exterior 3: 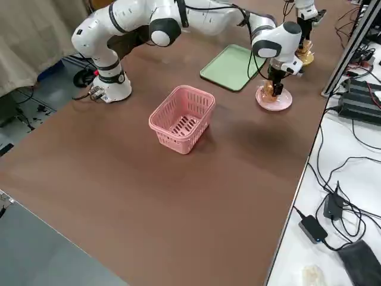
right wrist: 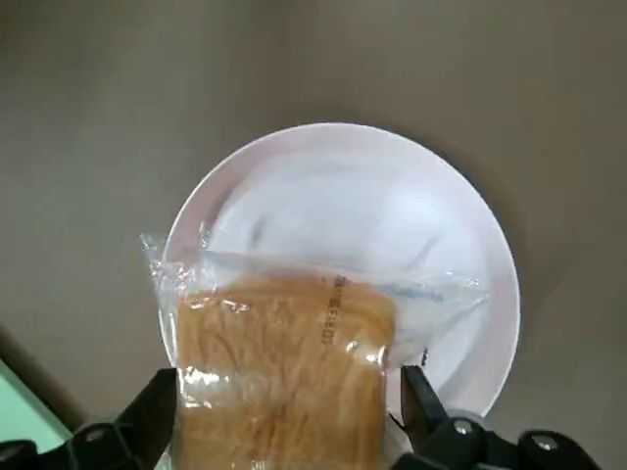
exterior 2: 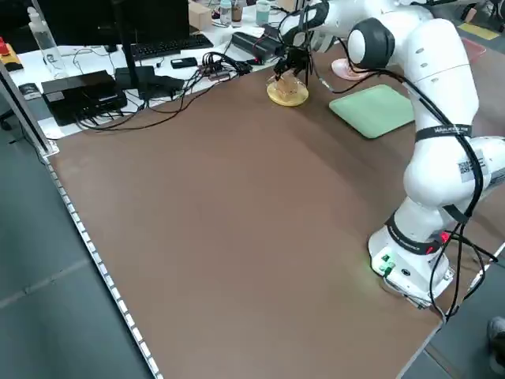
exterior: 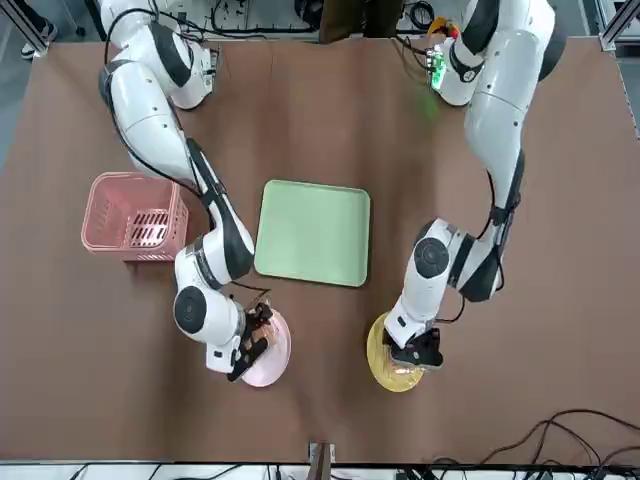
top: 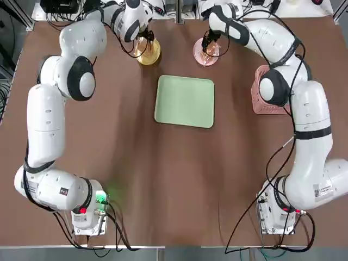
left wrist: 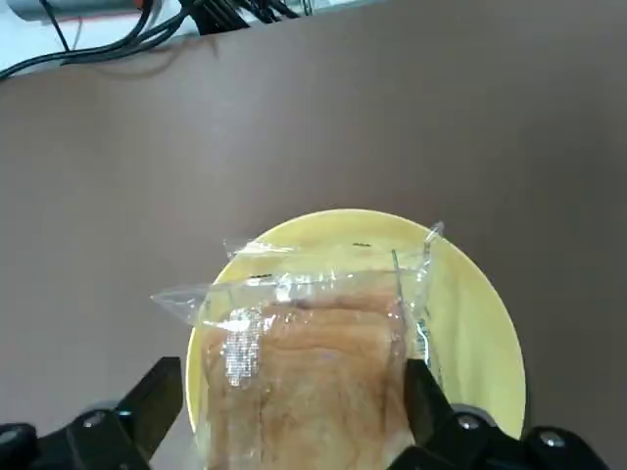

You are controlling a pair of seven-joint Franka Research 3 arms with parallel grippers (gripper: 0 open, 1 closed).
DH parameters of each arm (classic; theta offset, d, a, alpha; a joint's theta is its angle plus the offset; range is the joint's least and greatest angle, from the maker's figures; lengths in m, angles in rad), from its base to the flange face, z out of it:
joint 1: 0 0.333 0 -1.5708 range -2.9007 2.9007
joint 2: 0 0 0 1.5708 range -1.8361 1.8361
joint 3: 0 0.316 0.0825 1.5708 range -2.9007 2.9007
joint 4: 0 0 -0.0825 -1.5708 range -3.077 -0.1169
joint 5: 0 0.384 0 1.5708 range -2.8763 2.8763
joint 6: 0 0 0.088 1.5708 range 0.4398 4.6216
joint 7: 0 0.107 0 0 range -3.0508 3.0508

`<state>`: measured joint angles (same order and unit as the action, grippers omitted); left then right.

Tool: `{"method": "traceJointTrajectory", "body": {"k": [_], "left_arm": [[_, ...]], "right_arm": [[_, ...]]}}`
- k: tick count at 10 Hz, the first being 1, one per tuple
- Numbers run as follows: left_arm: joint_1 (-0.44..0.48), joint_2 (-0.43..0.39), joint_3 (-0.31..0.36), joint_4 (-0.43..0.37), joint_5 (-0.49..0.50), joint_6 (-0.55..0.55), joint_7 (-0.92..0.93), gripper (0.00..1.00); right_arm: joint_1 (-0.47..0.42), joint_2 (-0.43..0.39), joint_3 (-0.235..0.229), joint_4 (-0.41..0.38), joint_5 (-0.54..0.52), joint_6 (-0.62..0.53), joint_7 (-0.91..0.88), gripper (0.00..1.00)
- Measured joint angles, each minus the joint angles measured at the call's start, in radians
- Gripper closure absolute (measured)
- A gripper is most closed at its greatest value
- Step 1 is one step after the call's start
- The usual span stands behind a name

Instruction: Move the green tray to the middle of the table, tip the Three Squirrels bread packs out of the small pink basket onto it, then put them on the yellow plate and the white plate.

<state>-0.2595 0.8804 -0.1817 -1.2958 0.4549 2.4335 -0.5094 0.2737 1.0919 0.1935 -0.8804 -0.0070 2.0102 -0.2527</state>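
Brown tabletop [top: 163, 179] spreads bare around the flat pale mint-green rectangular tray [top: 185, 101], which lies empty at its middle with open room on every side. Beyond the tray's far edge, toward the cable-strewn bench, the left gripper [top: 145, 44] stands over the small round yellow plate [top: 148, 54] and the right gripper [top: 209, 49] over the small round white plate [top: 206, 53], the two plates apart with a clear gap between them. To the tray's right, the pink slatted plastic basket [exterior 3: 181, 118] sits upright; the right side view shows it empty, while overhead the right arm hides part of it. The wrist views reveal the loads most clearly: a clear packet of golden-brown bread [left wrist: 304, 362] lies on the yellow plate between the left gripper's spread fingers [left wrist: 157, 397], and another bread packet [right wrist: 284, 372] rests on the white plate's near rim between the right gripper's parted fingers [right wrist: 155, 401]. Dark print on that wrapper is too small to read.
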Motion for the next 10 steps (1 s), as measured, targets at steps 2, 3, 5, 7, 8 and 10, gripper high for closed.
{"method": "traceJointTrajectory", "body": {"k": [2,3,5,7,8,10], "left_arm": [[0.000,-0.012,-0.001,0.000,-0.001,-0.020,0.000,0.00],[0.000,-0.023,-0.002,0.001,-0.011,-0.035,0.000,0.00],[0.000,-0.056,-0.003,0.005,-0.063,-0.044,0.000,0.00],[0.000,-0.122,-0.004,0.009,-0.090,-0.129,0.002,0.00],[0.000,-0.166,-0.006,0.012,-0.096,-0.190,0.009,0.00],[0.009,-0.278,-0.006,0.016,-0.182,-0.329,0.091,0.00]], "right_arm": [[-0.004,-0.011,0.000,0.006,0.000,0.002,0.000,0.01],[-0.004,-0.018,0.000,0.006,0.000,0.002,0.000,0.01],[-0.005,-0.031,0.002,0.008,0.010,0.001,0.000,0.01],[-0.010,-0.059,0.007,0.009,0.030,-0.026,0.000,0.01],[-0.012,-0.077,0.009,0.011,0.034,-0.069,0.000,0.01],[-0.023,-0.143,0.004,0.024,0.039,-0.207,0.000,0.01]]}}
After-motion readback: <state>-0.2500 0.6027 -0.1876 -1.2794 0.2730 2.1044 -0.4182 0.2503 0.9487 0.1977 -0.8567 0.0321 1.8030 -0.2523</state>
